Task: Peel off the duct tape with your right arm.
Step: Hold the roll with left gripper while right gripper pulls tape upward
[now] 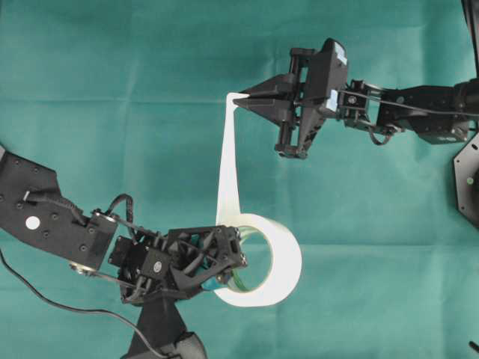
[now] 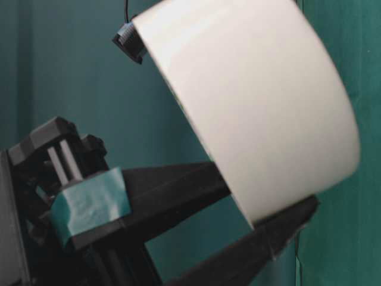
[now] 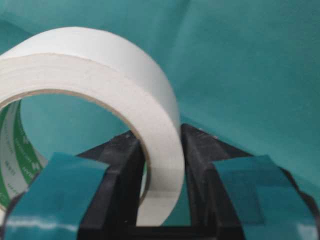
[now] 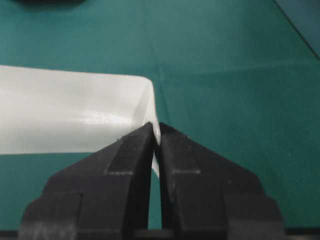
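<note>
The duct tape (image 1: 281,258) is a wide white roll with a greenish inner core, held up on edge at the lower middle of the overhead view. My left gripper (image 1: 241,258) is shut on the roll's wall (image 3: 162,150), one finger inside the core and one outside. A long white strip (image 1: 227,164) runs from the roll up to my right gripper (image 1: 241,99), which is shut on the strip's end (image 4: 155,131). The table-level view shows the roll (image 2: 256,113) close up, above the left fingers (image 2: 178,190).
A green cloth (image 1: 112,90) covers the whole table. The right arm's black links (image 1: 419,112) reach in from the right edge, the left arm's base (image 1: 45,217) from the lower left. A dark mount (image 1: 468,179) sits at the right edge.
</note>
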Controlling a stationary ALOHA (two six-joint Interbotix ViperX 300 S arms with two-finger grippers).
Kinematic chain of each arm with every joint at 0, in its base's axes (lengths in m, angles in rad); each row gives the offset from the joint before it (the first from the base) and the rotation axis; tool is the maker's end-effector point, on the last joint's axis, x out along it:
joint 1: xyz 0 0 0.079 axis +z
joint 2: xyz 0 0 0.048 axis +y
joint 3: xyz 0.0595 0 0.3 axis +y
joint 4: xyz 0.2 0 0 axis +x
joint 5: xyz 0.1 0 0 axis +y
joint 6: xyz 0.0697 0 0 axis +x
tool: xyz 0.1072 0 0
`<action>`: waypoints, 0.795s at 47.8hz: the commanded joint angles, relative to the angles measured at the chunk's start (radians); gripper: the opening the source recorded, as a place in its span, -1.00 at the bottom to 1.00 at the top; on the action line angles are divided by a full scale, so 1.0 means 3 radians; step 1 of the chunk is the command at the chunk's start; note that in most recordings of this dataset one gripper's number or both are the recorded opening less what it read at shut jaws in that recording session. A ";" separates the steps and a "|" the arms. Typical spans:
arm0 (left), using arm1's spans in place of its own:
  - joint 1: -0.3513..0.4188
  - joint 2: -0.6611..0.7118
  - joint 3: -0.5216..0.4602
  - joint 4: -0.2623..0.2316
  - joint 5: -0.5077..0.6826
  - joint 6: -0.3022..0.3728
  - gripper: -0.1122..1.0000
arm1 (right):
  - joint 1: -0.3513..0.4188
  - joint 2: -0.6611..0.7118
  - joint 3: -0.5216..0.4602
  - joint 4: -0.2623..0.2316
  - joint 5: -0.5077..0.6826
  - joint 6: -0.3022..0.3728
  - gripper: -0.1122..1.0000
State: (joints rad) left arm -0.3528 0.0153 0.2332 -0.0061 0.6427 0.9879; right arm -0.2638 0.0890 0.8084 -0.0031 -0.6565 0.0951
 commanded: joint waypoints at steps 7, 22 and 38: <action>-0.0179 -0.0148 -0.0087 -0.0031 -0.0107 0.0020 -0.44 | -0.0327 0.0072 -0.0133 0.0036 0.0036 0.0000 -0.96; -0.0179 -0.0143 -0.0087 -0.0031 -0.0143 0.0020 -0.44 | -0.0378 0.0123 -0.0153 0.0036 0.0036 0.0005 -0.96; -0.0199 -0.0143 -0.0092 -0.0031 -0.0225 0.0020 -0.44 | -0.0419 0.0256 -0.0235 0.0036 0.0036 0.0000 -0.96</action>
State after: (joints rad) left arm -0.3513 0.0153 0.2332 -0.0061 0.6090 0.9863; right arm -0.2715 0.1657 0.7578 -0.0046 -0.6473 0.0936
